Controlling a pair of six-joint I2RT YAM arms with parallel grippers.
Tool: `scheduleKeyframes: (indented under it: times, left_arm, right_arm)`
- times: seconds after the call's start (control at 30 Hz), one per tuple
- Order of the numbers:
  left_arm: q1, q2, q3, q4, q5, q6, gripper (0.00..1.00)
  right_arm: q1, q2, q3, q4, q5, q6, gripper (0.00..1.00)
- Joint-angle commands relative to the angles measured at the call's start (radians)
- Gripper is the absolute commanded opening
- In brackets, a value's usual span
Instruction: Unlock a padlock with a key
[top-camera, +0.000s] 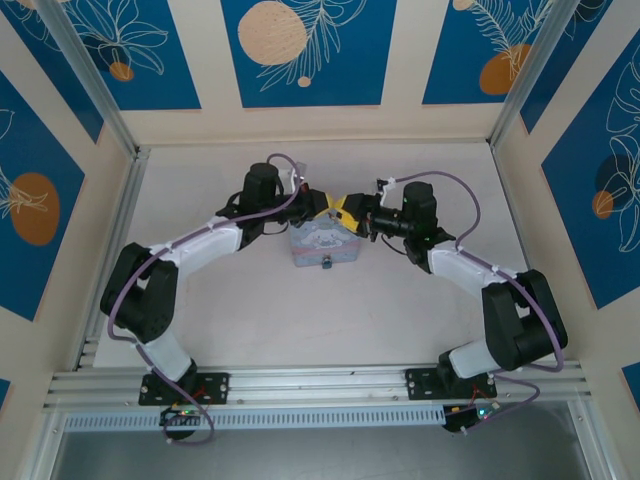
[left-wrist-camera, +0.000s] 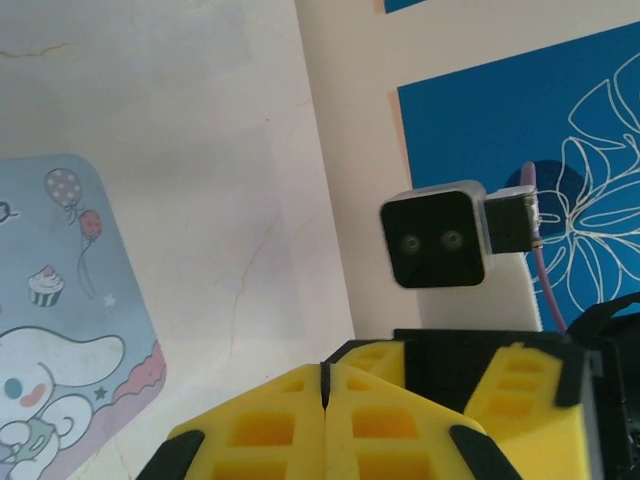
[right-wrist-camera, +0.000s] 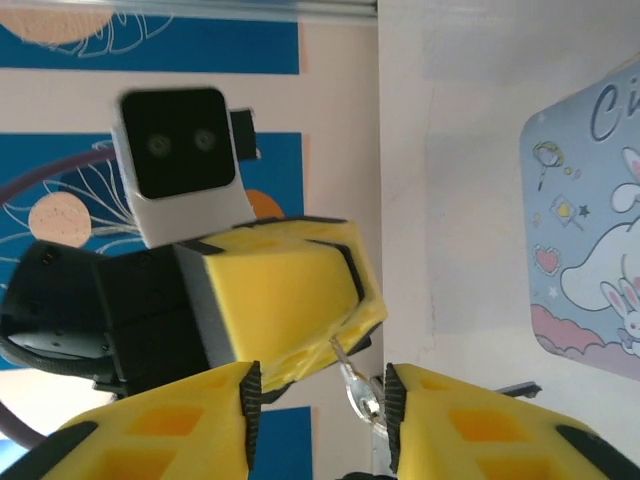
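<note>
The left arm (top-camera: 205, 243) and right arm (top-camera: 462, 265) have black joints, white links and purple cables (left-wrist-camera: 541, 265). Each pincer (left-wrist-camera: 324, 390) has blocky yellow fingers (right-wrist-camera: 170, 435), black-edged, and a white-cased black camera (left-wrist-camera: 435, 240).

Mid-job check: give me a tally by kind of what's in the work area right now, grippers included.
tin box: 1
padlock: 1
key: 1
grippers: 2 (left gripper, right gripper)
Total: 5
</note>
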Motion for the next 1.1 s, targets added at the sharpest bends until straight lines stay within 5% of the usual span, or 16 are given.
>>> scheduleKeyframes:
  times: [0.0,0.3,0.63,1.07]
  left_arm:
    - [-0.009,-0.04,-0.029,0.063,-0.06,-0.065,0.0]
    - [-0.015,-0.072,-0.117,0.214,-0.206,-0.261,0.0]
    - [-0.041,-0.118,-0.19,0.281,-0.369,-0.37,0.0]
    - [-0.048,-0.123,-0.209,0.318,-0.409,-0.401,0.0]
  right_arm:
    - [-0.014,-0.059,-0.03,0.03,0.041,0.019,0.43]
    - [0.012,-0.105,-0.071,0.066,0.202,0.032,0.42]
    - [0.08,0.021,-0.006,0.187,0.235,0.068,0.37]
    - [0.122,0.094,0.033,0.23,0.232,0.075,0.33]
